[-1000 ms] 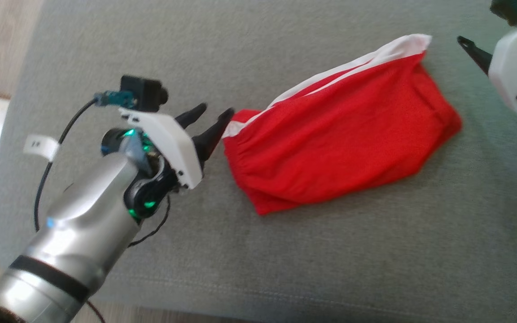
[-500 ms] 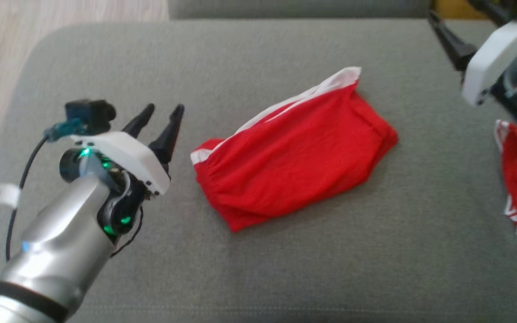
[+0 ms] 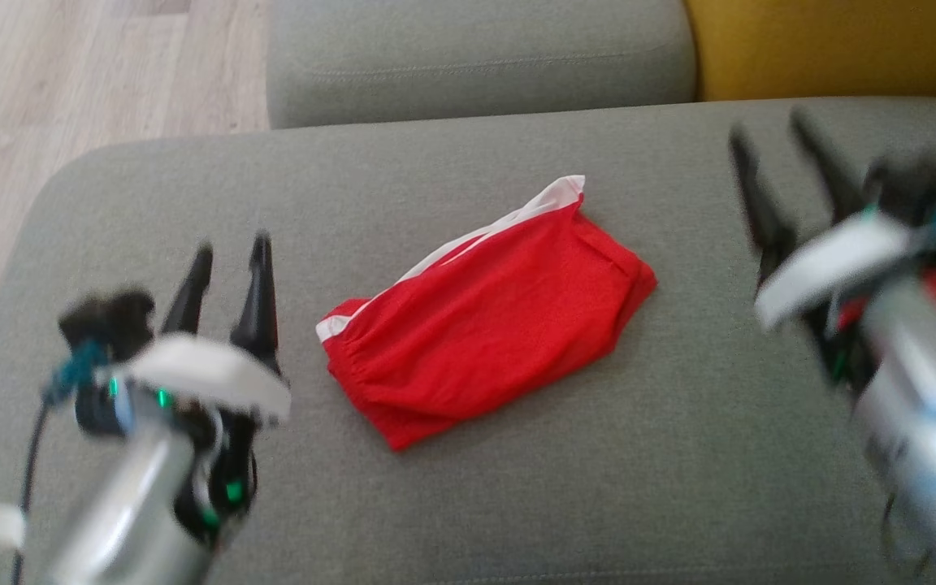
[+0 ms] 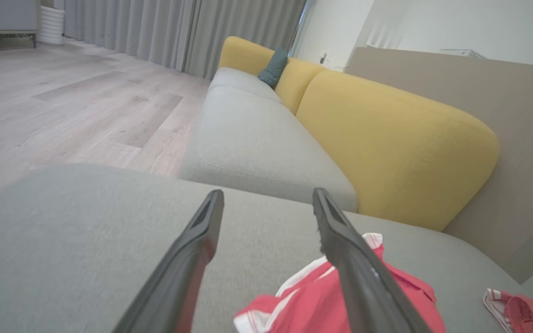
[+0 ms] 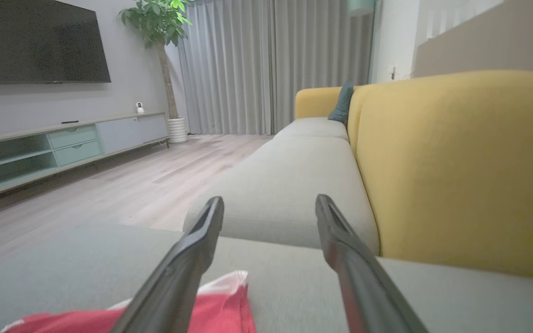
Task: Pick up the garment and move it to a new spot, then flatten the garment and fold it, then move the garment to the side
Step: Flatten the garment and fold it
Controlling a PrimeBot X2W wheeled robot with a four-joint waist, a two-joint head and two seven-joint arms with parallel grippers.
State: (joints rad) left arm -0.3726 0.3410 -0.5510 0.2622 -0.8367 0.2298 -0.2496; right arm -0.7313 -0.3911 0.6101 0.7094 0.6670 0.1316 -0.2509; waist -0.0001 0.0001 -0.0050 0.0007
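Note:
The garment (image 3: 484, 313) is a pair of red shorts with a white side stripe, lying folded in the middle of the grey sofa seat (image 3: 517, 487). My left gripper (image 3: 232, 248) hovers open to its left, a short gap from the waistband corner, with nothing between its fingers. My right gripper (image 3: 767, 126) is blurred, open and apart from the garment on the right. In the left wrist view the left gripper (image 4: 269, 194) stands wide, with the garment (image 4: 294, 307) low behind the right finger. In the right wrist view, the garment (image 5: 229, 305) lies below the open right gripper (image 5: 269, 200).
A second red and white garment (image 4: 521, 310) lies at the seat's right end, partly behind my right arm (image 3: 915, 406) in the head view. A yellow backrest (image 3: 825, 41) borders the far right. Another grey cushion (image 3: 476, 57) adjoins the seat; wooden floor (image 3: 70, 81) is beyond the left edge.
The head camera has tilted up, shifting the whole picture. My left gripper has drawn back from the garment's waistband corner. The right arm has risen, coming further into view. The garment lies as before.

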